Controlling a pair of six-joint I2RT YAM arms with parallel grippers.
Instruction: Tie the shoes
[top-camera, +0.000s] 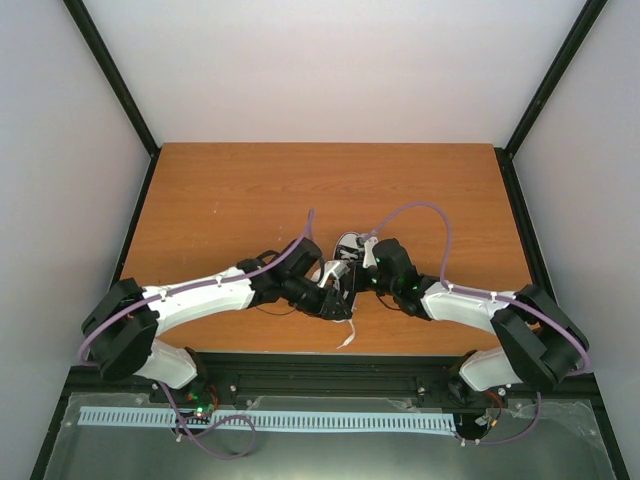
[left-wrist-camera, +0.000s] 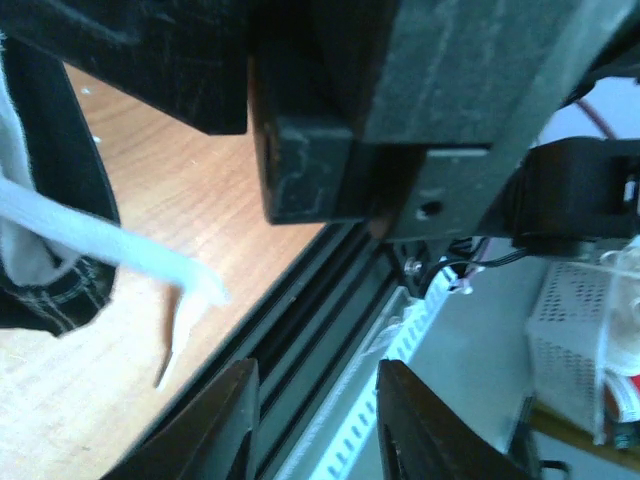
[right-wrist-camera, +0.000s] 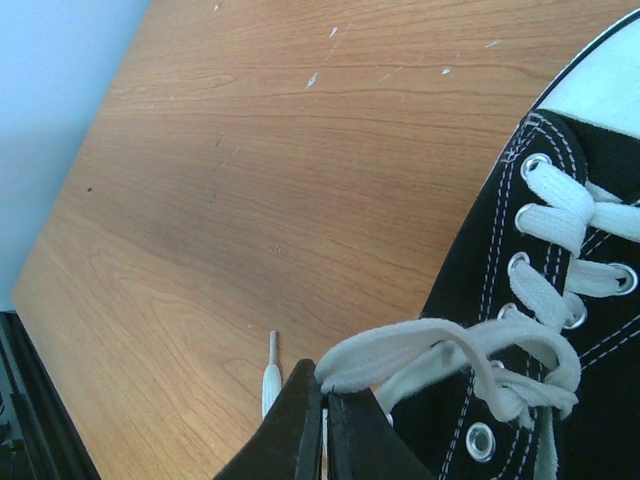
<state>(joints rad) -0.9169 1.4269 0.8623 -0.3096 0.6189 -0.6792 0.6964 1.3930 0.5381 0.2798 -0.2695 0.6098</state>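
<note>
- Wood-grain worktop carries the sneaker near its front edge, midway between the two arms.
- It looks small and light, so I'd expect it to skid if tugged. The black canvas is soft and the white toe cap firmer.
- The lace is flat, limp and woven, and won't keep a shape unaided. It is best pinched flat-on at a loop or near a free end.
- The right claw has its tips pressed together on a loop of that lace, beside the upper eyelets.
- The left claw is spread apart with nothing between its fingers, over the sneaker's heel end.
- No brand or writing is legible.
</note>
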